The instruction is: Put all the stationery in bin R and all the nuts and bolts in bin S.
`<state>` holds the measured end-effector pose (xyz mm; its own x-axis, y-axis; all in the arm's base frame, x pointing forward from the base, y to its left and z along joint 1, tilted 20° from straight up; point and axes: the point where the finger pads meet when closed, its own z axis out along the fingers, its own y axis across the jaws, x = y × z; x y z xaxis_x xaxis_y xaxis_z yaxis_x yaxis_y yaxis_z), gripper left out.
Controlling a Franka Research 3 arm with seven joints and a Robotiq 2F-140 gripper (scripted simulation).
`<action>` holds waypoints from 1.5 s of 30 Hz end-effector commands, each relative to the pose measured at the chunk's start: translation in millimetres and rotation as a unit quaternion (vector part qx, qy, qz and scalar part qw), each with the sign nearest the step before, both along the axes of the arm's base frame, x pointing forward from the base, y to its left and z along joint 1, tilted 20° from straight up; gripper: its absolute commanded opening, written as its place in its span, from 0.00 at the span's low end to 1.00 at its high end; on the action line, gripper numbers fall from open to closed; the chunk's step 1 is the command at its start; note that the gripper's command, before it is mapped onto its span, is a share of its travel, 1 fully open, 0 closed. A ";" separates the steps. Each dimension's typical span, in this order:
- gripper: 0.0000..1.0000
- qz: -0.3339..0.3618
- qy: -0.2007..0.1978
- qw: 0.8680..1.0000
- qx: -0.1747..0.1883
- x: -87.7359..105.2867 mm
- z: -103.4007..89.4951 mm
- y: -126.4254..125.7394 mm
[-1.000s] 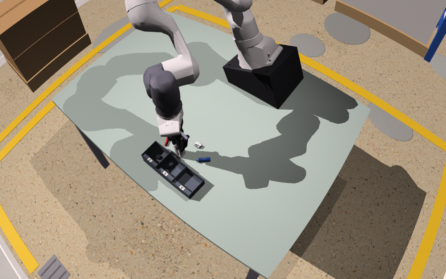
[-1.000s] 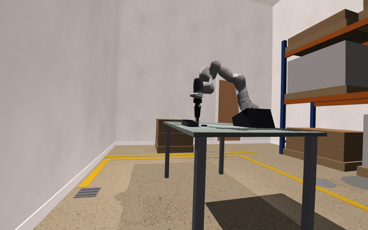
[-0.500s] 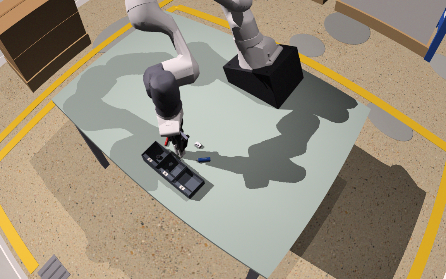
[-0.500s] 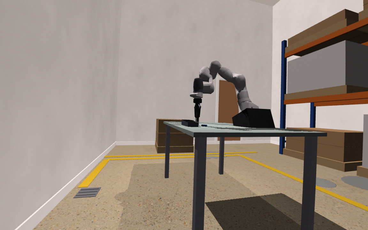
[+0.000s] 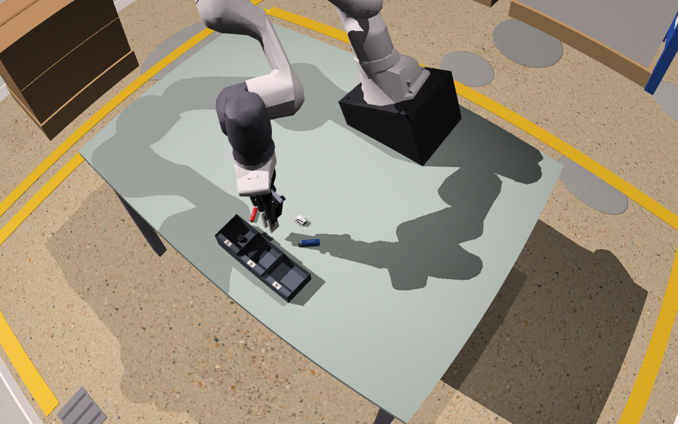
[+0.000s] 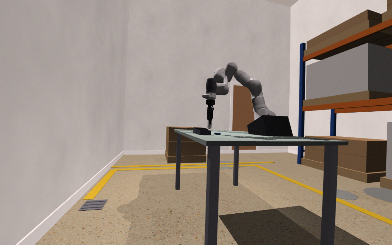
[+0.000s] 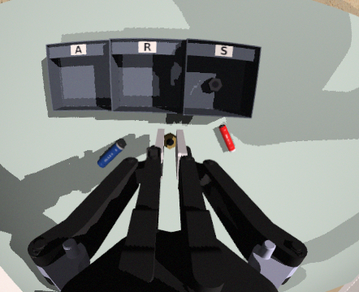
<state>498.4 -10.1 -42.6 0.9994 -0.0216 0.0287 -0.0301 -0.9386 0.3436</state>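
The gripper (image 5: 269,227) (image 6: 209,127) (image 7: 170,139) grips a brass nut (image 7: 170,135), its hole facing the wrist camera; the blue cylinder (image 5: 309,242) (image 6: 217,133) (image 7: 111,154) slants, dark end binward.

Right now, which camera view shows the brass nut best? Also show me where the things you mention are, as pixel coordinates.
The wrist view: the brass nut (image 7: 170,140) shows there from above, ring and dark hole visible, between the pads of the pincer (image 7: 170,139). In the top view, I can't make it out by the fingertips. In the exterior view, I can't make it out either.

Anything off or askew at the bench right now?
Nothing stands out: the joined bins stand upright, a dark bolt or nut sits in S, and the gripper is closed on a brass nut.
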 end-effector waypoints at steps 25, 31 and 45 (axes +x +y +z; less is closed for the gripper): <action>0.07 0.005 0.009 1.000 -0.001 -4.2 16.8 4.4; 0.07 0.005 0.009 1.000 -0.001 -4.2 16.8 4.4; 0.07 0.005 0.009 1.000 -0.001 -4.2 16.8 4.4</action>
